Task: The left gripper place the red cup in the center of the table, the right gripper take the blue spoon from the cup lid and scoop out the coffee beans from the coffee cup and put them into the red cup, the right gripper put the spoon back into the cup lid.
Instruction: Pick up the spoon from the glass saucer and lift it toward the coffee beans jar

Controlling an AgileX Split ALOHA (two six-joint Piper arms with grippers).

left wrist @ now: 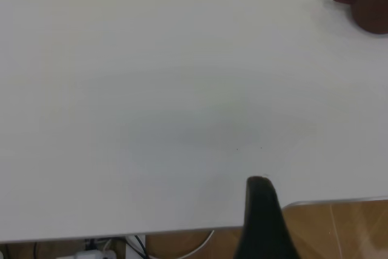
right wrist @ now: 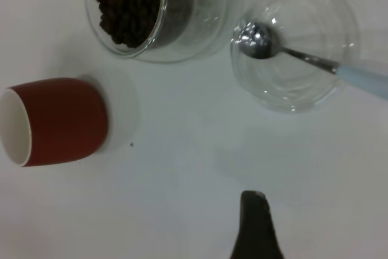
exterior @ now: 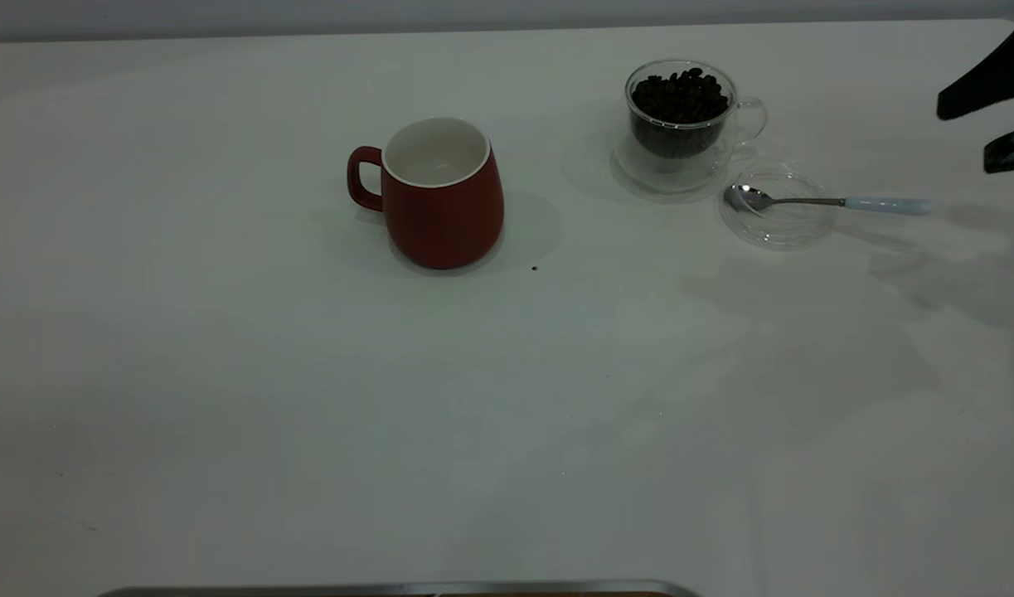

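The red cup (exterior: 444, 207) stands upright and empty near the table's middle, handle to the left; it also shows in the left wrist view (left wrist: 370, 4) and the right wrist view (right wrist: 57, 122). The glass coffee cup (exterior: 681, 116) full of coffee beans (exterior: 681, 93) stands at the back right, also in the right wrist view (right wrist: 145, 10). The clear cup lid (exterior: 778, 224) lies beside it with the blue-handled spoon (exterior: 805, 201) resting in it, bowl in the lid (right wrist: 257, 39). My right gripper (exterior: 964, 137) is open and empty at the right edge, apart from the spoon. Of my left gripper, only one finger (left wrist: 260, 210) shows, over the table's front edge.
A single stray bean (exterior: 534, 268) lies on the table just right of the red cup. A metal edge (exterior: 390, 589) runs along the bottom of the exterior view. The table's near edge, floor and cables (left wrist: 182, 244) show in the left wrist view.
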